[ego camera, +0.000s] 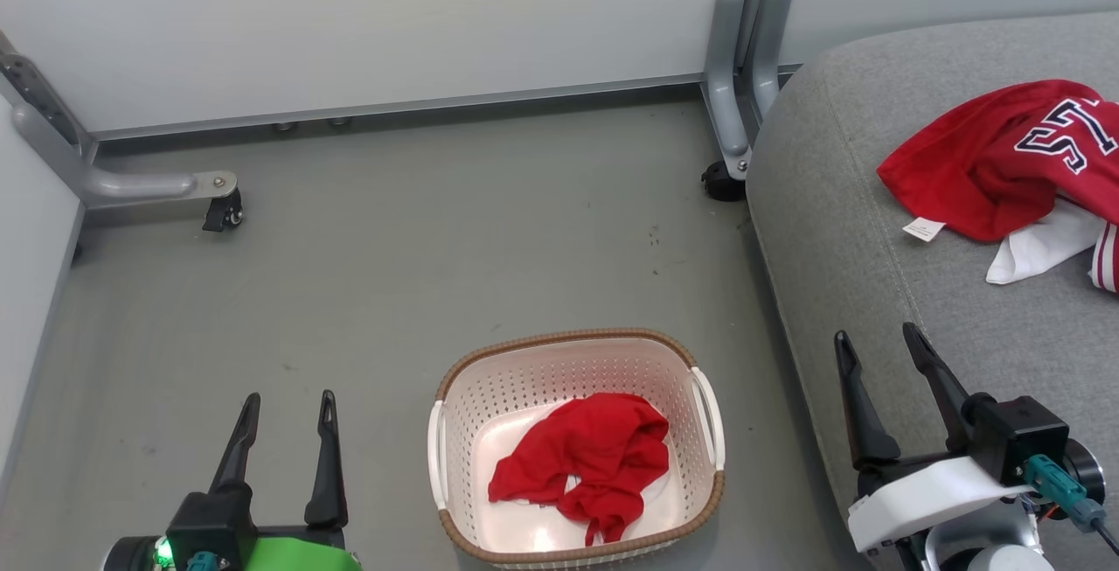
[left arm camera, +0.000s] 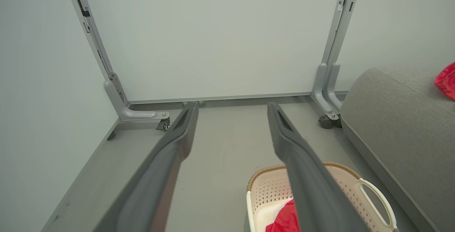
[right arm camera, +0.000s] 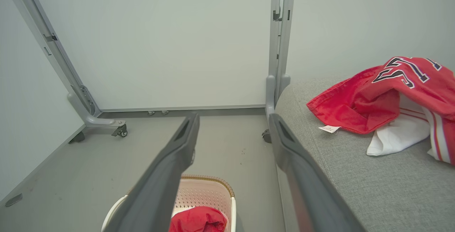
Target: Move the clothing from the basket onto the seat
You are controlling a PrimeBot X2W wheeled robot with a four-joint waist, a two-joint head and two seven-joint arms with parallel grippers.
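Nearest the camera, the left pincer [ego camera: 291, 398] hangs over the grey floor [ego camera: 420, 256] at the lower left of the head view, its two dark fingers spread wide with nothing between them. The right pincer [ego camera: 876, 333] is at the lower right, above the edge of the seat [ego camera: 839, 230] that faces the basket, likewise spread and empty. Between the two, on the floor just beside the seat, the basket [ego camera: 573, 352] stands upright. A crumpled red garment [ego camera: 586, 453] lies on its base, with pale plastic showing around it. Farther back on the seat, well apart from both pincers, a second red garment [ego camera: 979, 160] lies in a heap. It has navy-and-white lettering on top, a white panel [ego camera: 1040, 247] sticking out beneath and a small white label tag [ego camera: 924, 228] resting on the grey fabric. Behind all this, a grey castered foot [ego camera: 162, 186] at the far left and a grey post [ego camera: 730, 73] by the seat's far corner carry pale partition panels [ego camera: 393, 20]
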